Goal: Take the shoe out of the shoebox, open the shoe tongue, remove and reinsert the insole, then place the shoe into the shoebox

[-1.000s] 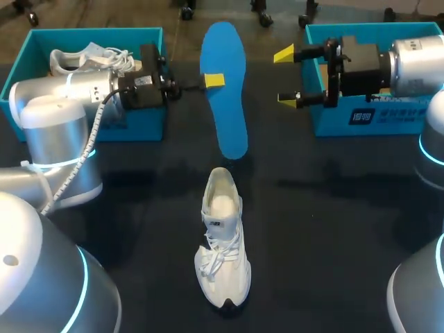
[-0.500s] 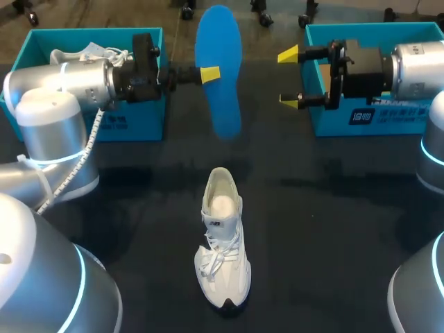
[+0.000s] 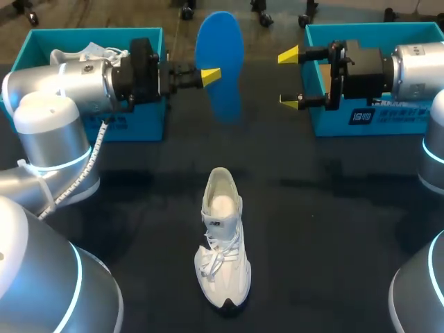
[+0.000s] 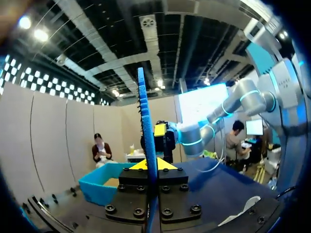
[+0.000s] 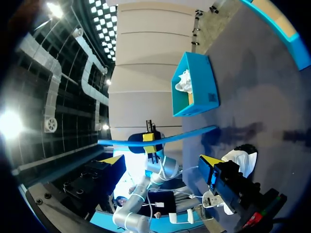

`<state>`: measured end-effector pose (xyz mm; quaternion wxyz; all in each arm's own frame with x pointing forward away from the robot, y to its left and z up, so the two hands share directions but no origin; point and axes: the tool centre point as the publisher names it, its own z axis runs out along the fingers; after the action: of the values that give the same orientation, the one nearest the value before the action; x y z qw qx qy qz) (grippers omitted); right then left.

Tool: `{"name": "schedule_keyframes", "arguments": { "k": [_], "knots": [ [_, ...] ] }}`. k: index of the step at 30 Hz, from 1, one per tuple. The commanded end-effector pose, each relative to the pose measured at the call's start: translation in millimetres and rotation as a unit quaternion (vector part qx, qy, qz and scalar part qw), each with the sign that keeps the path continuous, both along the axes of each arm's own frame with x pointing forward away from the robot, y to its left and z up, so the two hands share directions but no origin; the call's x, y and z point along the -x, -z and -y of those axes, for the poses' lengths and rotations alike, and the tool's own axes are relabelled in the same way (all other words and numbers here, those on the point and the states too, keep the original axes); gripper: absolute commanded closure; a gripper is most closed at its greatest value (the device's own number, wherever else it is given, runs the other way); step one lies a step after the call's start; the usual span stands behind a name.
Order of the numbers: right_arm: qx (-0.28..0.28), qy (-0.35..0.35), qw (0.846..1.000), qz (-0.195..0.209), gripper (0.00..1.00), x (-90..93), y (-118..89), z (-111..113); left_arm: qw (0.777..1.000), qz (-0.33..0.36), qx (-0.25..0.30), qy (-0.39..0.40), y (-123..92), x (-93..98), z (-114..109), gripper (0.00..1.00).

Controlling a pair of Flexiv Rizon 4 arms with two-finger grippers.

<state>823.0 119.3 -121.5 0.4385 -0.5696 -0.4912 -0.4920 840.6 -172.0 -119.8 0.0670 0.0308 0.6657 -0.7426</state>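
Left gripper (image 3: 210, 75) is clamped on the blue insole (image 3: 220, 66) and holds it in the air between the two shoeboxes; the left wrist view shows the insole edge-on, pinched from both sides. Right gripper (image 3: 289, 78) hangs near the insole, facing it, fingers wide apart with nothing between them, in front of the right shoebox (image 3: 368, 119). White shoe (image 3: 223, 243) stands on its sole on the dark table (image 3: 333, 229), nearer the robot, opening up. Left shoebox (image 3: 132, 128) holds a second white shoe (image 3: 90, 57)
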Motion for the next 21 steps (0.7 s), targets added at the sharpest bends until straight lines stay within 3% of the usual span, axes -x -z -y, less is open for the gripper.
{"name": "schedule_keyframes", "arguments": {
  "k": [1,13,17,21],
  "knots": [
    [0.001,0.0,1.0,0.0,0.0,-1.0,0.7,-2.0,0.953,0.298,-0.056,0.02,1.0,-4.0,-7.5,1.0],
    [0.001,0.0,1.0,0.0,0.0,-1.0,0.7,-2.0,0.953,0.298,-0.056,0.02,1.0,-4.0,-7.5,1.0],
    [0.001,0.0,1.0,0.0,0.0,-1.0,0.7,-2.0,0.909,0.415,-0.037,0.02,-2.7,6.8,-5.1,1.0],
    [0.001,0.0,1.0,0.0,0.0,-1.0,0.7,-2.0,0.888,0.459,-0.021,0.021,1.7,7.8,-2.7,1.0]
  ]
}}
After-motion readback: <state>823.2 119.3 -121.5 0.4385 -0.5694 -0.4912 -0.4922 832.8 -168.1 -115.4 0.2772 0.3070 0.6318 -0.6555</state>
